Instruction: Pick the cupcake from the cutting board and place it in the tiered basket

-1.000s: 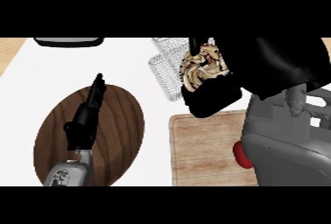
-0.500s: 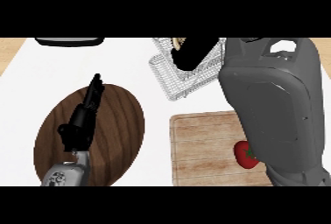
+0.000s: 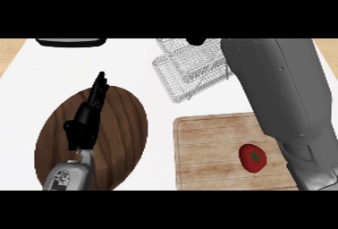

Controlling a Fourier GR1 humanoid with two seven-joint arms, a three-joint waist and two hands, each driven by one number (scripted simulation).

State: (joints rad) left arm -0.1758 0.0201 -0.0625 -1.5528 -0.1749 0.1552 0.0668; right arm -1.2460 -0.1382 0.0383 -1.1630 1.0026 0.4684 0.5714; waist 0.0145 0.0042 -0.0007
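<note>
A wire tiered basket [image 3: 188, 67], silver-grey mesh with stepped compartments, stands on the white counter at the upper centre of the head view. Its right side is hidden behind a grey forearm. A small dark shape shows at the basket's top edge, too little of it visible to identify. Just below the basket lies the light wooden cutting board [image 3: 204, 152], rectangular, flat, with visible grain; its right edge is also covered by the forearm. No cupcake can be made out on the board or in the visible part of the basket.
</note>
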